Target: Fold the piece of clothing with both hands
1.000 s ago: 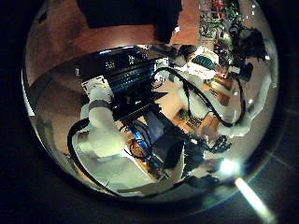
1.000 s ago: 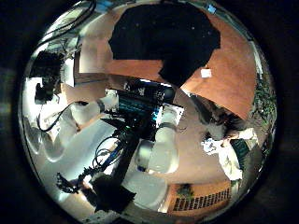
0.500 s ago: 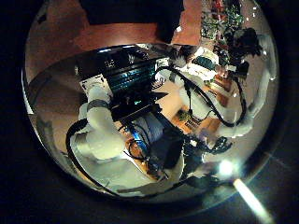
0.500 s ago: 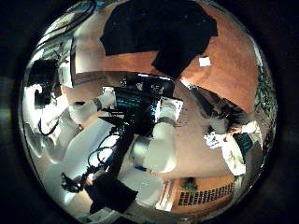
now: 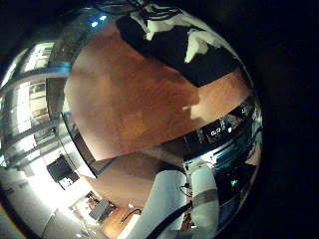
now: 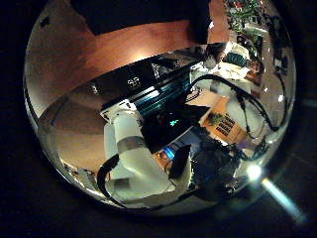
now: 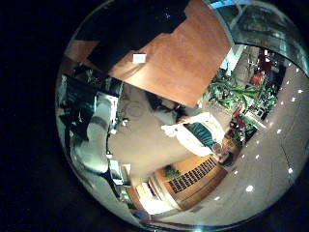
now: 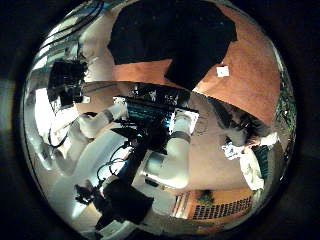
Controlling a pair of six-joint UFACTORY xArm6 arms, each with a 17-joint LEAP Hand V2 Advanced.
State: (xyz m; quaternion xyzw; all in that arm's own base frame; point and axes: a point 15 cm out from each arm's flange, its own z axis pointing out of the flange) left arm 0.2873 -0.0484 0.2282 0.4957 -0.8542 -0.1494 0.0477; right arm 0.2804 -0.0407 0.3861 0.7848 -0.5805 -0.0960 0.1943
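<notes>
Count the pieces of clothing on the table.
1: a dark garment lying spread on the wooden table, beside a small white tag. Nothing else shows; more could lie outside these views.

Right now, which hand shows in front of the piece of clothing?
The left hand: part of it overlaps the piece of clothing in its little finger side view. The right hand's views show the clothing unobstructed on the table.

Below my palms lies a wooden table (image 8: 260, 75), its brown top bare over most of what I see. A dark piece of clothing (image 8: 175, 35) lies spread flat on it, reaching toward the far edge, with one lobe of cloth running back toward the near edge. A small white tag (image 8: 221, 72) rests on the wood just beside that lobe, at about four o'clock from the cloth's middle.
</notes>
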